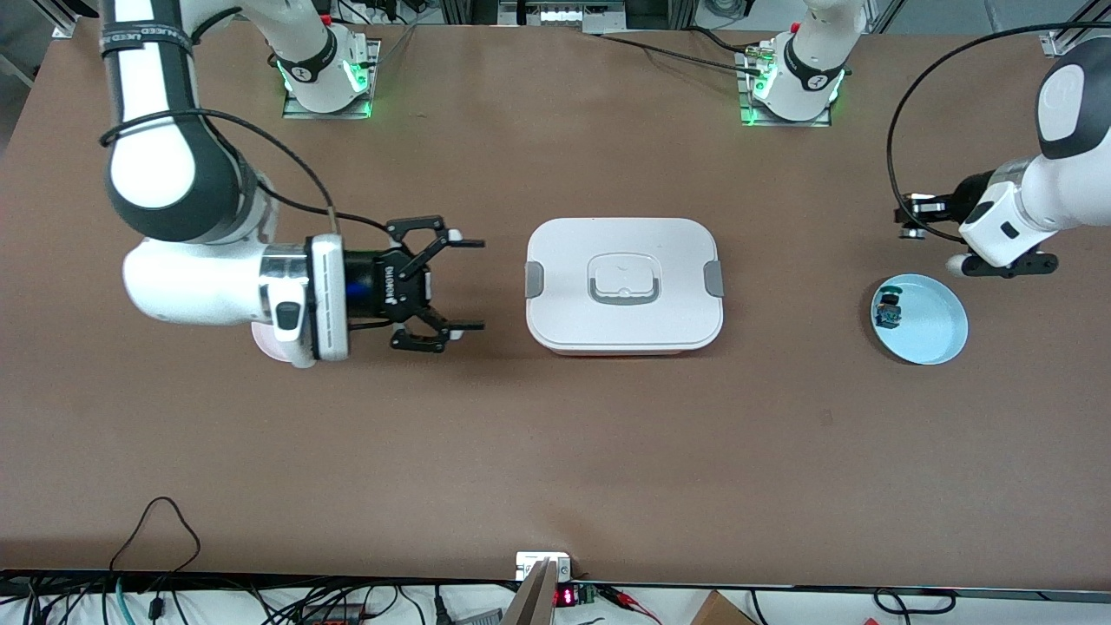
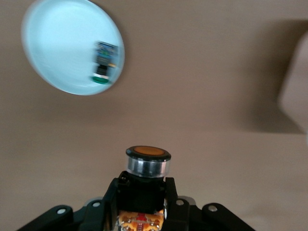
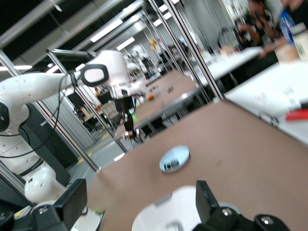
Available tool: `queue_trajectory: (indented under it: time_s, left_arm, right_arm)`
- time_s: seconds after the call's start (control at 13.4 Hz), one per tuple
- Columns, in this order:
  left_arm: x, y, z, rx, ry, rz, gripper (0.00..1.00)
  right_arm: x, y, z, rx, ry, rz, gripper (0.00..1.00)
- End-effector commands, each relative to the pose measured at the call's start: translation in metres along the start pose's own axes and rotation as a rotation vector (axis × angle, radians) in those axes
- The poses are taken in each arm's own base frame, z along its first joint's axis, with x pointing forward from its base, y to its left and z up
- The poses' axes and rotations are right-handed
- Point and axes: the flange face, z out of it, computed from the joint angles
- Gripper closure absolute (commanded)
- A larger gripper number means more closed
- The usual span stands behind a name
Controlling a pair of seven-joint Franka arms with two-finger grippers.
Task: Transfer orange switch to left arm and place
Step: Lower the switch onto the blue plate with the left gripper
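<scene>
Left wrist view shows the orange switch (image 2: 147, 166) clamped in the left gripper (image 2: 143, 202) above bare table beside the blue plate (image 2: 53, 43), while the right gripper (image 1: 447, 285) hovers wide open and empty near the box (image 1: 564, 321)

My left tool (image 2: 144, 207) gripped the orange switch (image 2: 147, 166) at bottom centre; a blue plate (image 2: 72, 45) holding a small component (image 2: 103, 62) sat upper left on the worktop (image 2: 202, 86).

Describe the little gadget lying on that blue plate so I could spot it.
From the white box mid-table, look toward the left arm's end to the round blue plate. Near its rim lies a small blue-and-teal component. The orange switch, held in the left tool, is orange-capped instead.
</scene>
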Motion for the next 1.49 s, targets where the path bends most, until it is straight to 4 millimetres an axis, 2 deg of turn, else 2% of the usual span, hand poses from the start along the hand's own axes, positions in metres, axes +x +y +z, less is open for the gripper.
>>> queue_trajectory:
  time_s: [0.0,0.15,0.37,0.59,0.89,1.04,1.26,1.41]
  left_arm:
    - [0.024,-0.026,0.027,0.128,0.030,0.023,1.00]
    - [0.037,-0.041,0.056,0.167,0.053,0.037,1.00]
    - [0.064,-0.054,0.102,0.211,0.084,0.083,1.00]
    - [0.089,-0.091,0.142,0.225,0.127,0.107,1.00]
    - [0.102,-0.098,0.179,0.226,0.106,0.143,1.00]
    - [0.113,-0.107,0.203,0.245,0.125,0.169,1.00]
    - [0.118,-0.113,0.211,0.276,0.138,0.197,1.00]
    - [0.120,-0.110,0.211,0.292,0.141,0.211,1.00]
  right_arm:
    - [-0.002,-0.003,-0.032,-0.036,-0.104,0.146,0.00]
    - [-0.011,0.002,-0.044,-0.051,-0.162,0.219,0.00]
    - [-0.042,0.020,-0.074,-0.190,-0.367,0.348,0.00]
    - [-0.071,0.037,-0.110,-0.374,-0.533,0.534,0.00]
    - [-0.094,0.042,-0.137,-0.592,-0.749,0.683,0.00]
    - [-0.098,0.038,-0.146,-0.715,-0.797,0.848,0.00]
    - [-0.104,0.029,-0.165,-0.870,-0.957,0.940,0.00]
    - [-0.097,0.020,-0.187,-0.951,-1.045,0.960,0.00]
